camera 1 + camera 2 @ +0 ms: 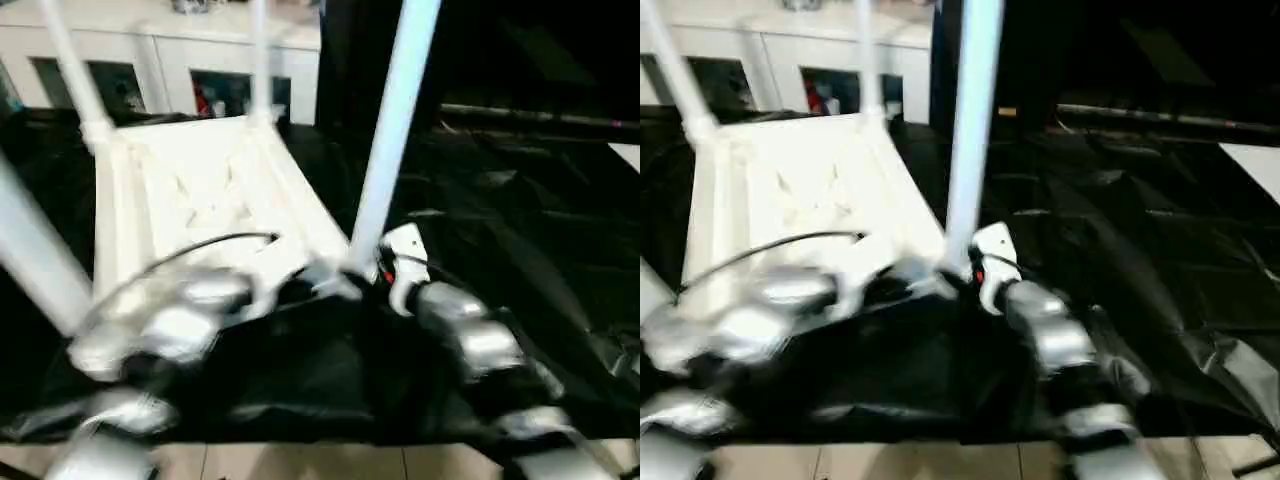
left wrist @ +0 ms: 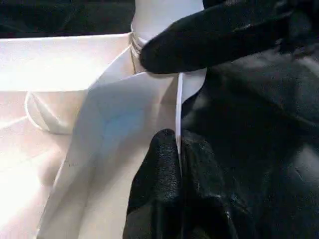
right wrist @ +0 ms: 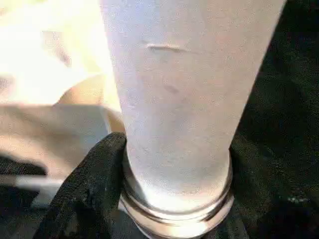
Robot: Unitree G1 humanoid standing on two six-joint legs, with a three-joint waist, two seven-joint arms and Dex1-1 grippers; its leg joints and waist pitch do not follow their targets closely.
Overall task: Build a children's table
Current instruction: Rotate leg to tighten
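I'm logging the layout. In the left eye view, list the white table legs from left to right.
Near left leg at the picture's edge → far left leg → far right leg → near right leg, with the right gripper at its base.

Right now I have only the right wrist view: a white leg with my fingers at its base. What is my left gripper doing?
Observer: The left gripper is shut on the thin rim of the table top, right beside the corner with your leg.
Operator: Which way up is the top?
Observer: Upside down, ribbed side up, lying on the black-covered work table.
Operator: Are the other legs in?
Observer: Three more legs stand up from the other corners, so four in all.
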